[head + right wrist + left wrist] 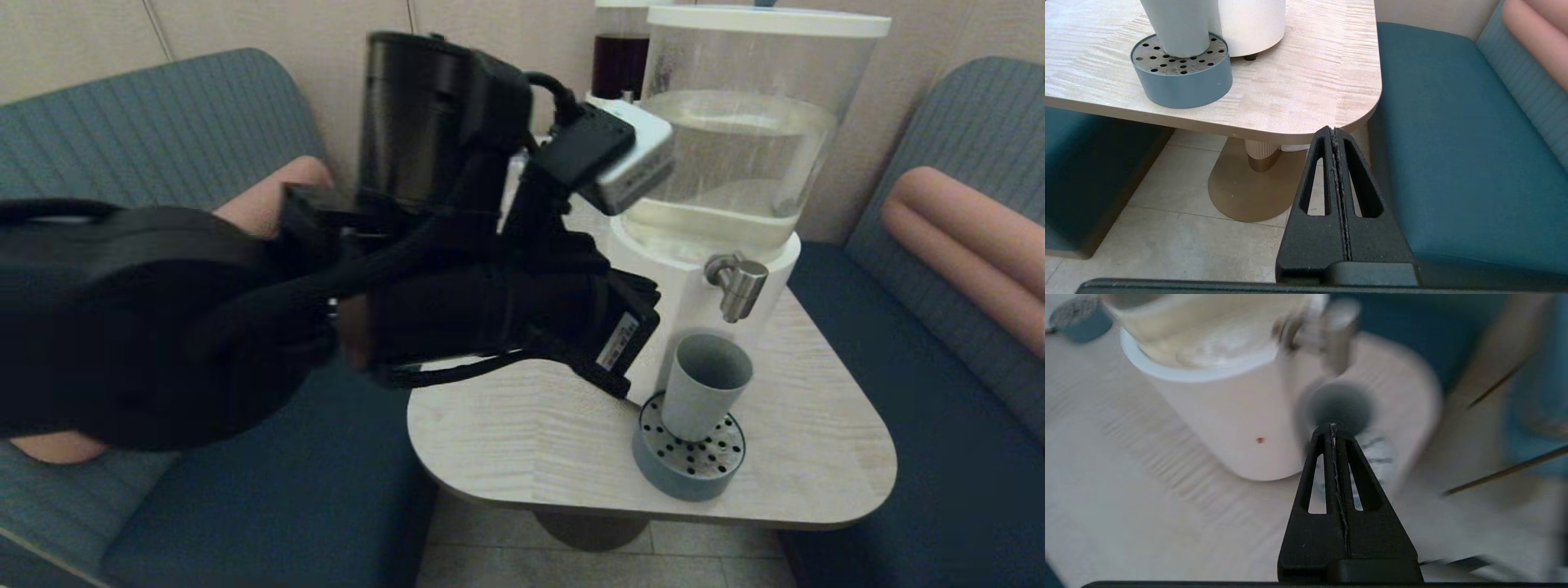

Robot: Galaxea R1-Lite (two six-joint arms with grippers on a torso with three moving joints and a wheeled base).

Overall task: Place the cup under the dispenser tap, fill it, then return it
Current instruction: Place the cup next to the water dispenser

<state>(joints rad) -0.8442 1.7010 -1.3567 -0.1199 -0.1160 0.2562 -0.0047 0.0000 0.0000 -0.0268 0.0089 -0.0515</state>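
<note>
The grey-green cup (pixel 704 384) stands upright on a round perforated drip tray (pixel 690 461), directly below the brushed-steel dispenser tap (pixel 739 284). That tap sticks out of the white base of the big dispenser (pixel 735 139), whose clear tank holds pale liquid. My left arm (pixel 506 310) reaches in from the left and ends just left of the cup, apart from it. In the left wrist view, the left gripper (pixel 1333 426) is shut and empty, pointing at the cup's dark mouth (pixel 1339 402). The right gripper (pixel 1334 130) is shut and empty, low beside the table's near right corner.
A second dispenser with dark liquid (pixel 620 57) stands behind the big one. The light wood table (pixel 531 433) has rounded corners. Blue bench seats (pixel 922 408) flank it, with a pink bolster (pixel 971 237) on the right. Seen from the right wrist are the cup (pixel 1180 24) and tray (pixel 1182 81).
</note>
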